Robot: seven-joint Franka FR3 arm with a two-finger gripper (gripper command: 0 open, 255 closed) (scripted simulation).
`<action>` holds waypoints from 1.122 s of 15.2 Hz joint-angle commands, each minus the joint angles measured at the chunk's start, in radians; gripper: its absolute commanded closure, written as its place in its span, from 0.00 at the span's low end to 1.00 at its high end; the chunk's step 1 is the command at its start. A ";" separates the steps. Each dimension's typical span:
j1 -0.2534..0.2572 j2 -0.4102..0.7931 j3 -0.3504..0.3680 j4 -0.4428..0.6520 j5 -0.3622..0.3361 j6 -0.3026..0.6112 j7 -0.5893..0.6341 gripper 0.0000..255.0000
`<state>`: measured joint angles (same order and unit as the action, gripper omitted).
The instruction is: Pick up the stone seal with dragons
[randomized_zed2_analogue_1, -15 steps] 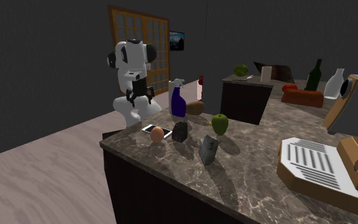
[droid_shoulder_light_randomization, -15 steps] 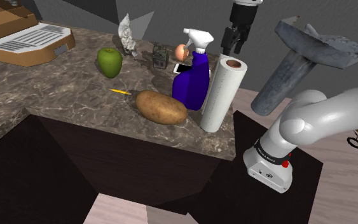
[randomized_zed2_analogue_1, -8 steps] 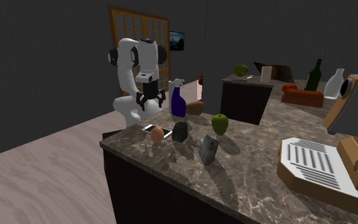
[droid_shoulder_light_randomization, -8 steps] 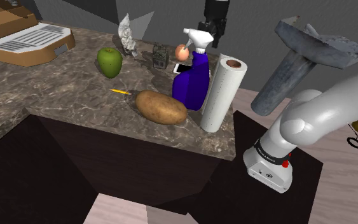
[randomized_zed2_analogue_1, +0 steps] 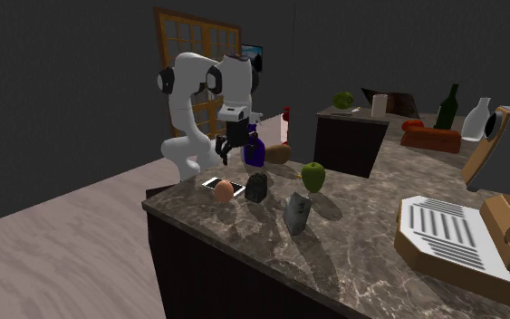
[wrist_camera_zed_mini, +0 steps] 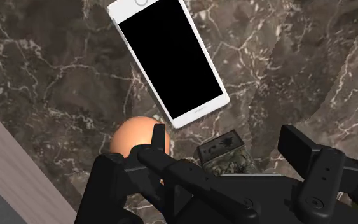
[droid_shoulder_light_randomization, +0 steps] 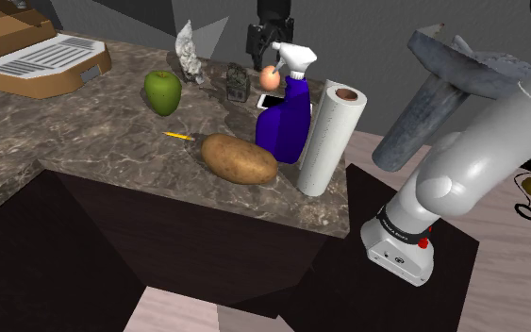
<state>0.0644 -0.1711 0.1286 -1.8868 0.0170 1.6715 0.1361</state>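
Claw (wrist_camera_zed_mini: 225,133) is spread wide and holds nothing; it hangs above the marble counter (wrist_camera_zed_mini: 44,76). Between its two fingers, lower down, I see the dark stone seal (wrist_camera_zed_mini: 220,147), which stands on the counter just beside the egg (wrist_camera_zed_mini: 130,137) and near the white phone (wrist_camera_zed_mini: 168,57). I judge that the approach is almost done; the descent, the closing and the lifting are left

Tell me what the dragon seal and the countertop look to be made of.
Seal: dark grey-green, mottled and matte, with a rough carved surface, so likely stone. Countertop: brown with white veins and a faint sheen, which reads as polished marble, though it could be a printed imitation.
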 commanded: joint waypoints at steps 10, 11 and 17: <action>0.036 0.305 0.042 0.308 -0.074 0.010 0.070 0.00; 0.036 0.304 0.041 0.293 -0.073 0.024 0.070 0.00; 0.035 0.301 0.041 0.241 -0.073 0.072 0.071 1.00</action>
<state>0.0995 0.1298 0.1696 -1.6420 -0.0564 1.7405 0.2078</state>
